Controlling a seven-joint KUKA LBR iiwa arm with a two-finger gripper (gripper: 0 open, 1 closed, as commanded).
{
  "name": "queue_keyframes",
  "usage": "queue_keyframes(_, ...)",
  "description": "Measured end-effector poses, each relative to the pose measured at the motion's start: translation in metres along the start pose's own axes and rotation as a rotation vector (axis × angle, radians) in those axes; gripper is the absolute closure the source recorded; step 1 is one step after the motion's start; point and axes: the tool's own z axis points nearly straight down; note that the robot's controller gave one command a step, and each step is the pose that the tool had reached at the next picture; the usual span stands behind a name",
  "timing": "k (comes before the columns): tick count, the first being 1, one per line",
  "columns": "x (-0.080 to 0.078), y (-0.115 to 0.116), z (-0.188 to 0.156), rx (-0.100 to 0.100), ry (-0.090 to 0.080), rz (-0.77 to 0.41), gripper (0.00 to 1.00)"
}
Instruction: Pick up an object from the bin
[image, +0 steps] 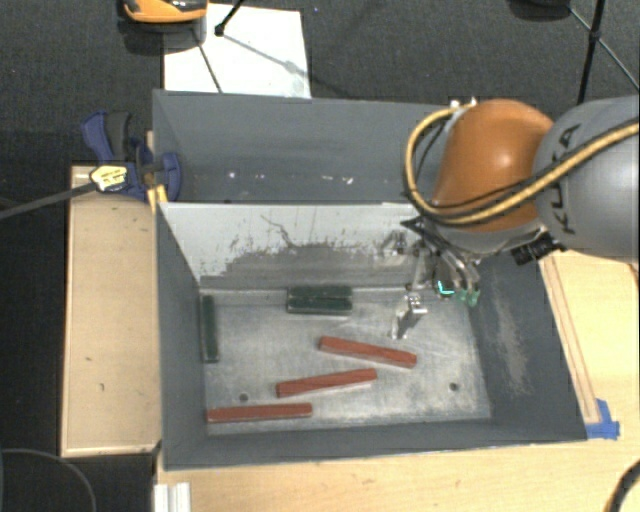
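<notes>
The grey metal bin (300, 150) looks matt and scuffed, the red-brown sticks (367, 351) dull, the arm's orange cover (490, 160) glossy

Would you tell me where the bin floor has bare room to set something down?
Bare floor lies between the left green bar and the red sticks, and right of the gripper toward the right wall. The three sticks crowd the front middle.

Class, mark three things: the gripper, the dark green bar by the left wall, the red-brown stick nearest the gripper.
gripper (408, 320), camera view, its lower tip.
dark green bar (208, 328), camera view, middle of its length.
red-brown stick (367, 351), camera view, middle of its length.
</notes>
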Motion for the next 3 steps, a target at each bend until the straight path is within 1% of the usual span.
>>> queue_keyframes(1, -0.002, 0.0, -0.005, 0.0, -0.008, 0.001, 0.0)
queue_keyframes(2, 0.018, 0.009, 0.024, 0.001, -0.015, -0.041, 0.0)
queue_keyframes(3, 0.071, 0.04, 0.054, 0.0, -0.001, -0.125, 0.0)
